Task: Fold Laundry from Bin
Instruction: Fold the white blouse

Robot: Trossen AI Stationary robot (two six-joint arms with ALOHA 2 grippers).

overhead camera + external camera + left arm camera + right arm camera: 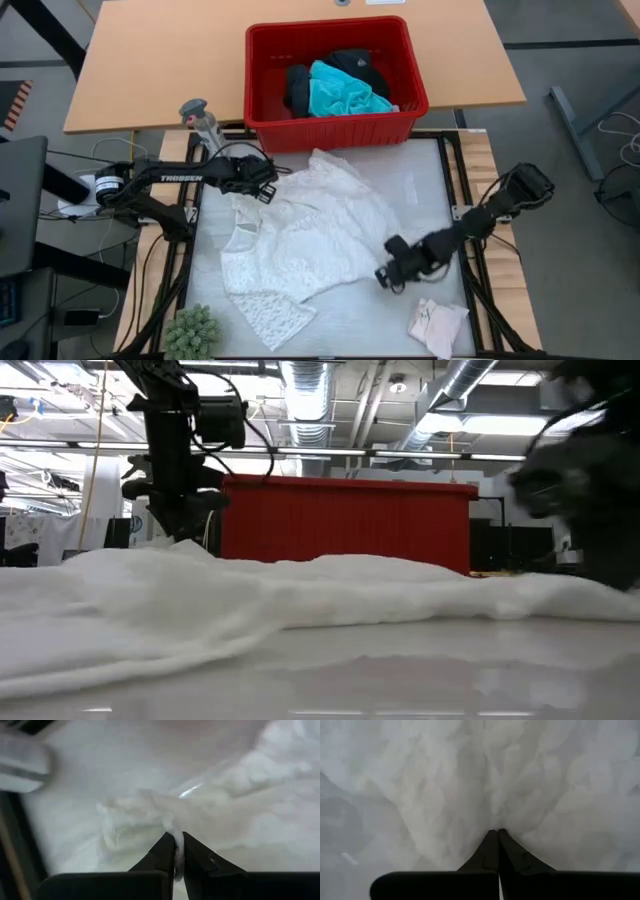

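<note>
- Lace first: we see the white lacy top [300, 240] spread across the pale mat [420, 190] on the near desk, one piece out of the bin and ready for folding.
- We have the left pincer [268, 187] at the top's far-left edge, pressed together on a thin ridge of the fabric; the left wrist view shows white cloth caught between its fingers [162, 851].
- We have the right pincer [385, 278] at the top's right edge, near side, its jaws closed tight. The right wrist view shows them tip to tip against the lace, and we judge a pinch of cloth is held there, though the fabric between them is hard to make out.
- We take the two grips on opposite edges as a way to stretch and flatten the garment before a fold.
- We see the red bin [410, 80] just beyond the mat, on the far desk, holding the turquoise shirt [345, 95] and black clothing [298, 88], which wait their turn.
- We note the small pale piece [438, 325] lying at the near right corner of the mat, well apart from the top.
- We also see a spray bottle [203, 122] by the far-left corner and a small green plant [192, 332] at the near left, both clear of the cloth.
</note>
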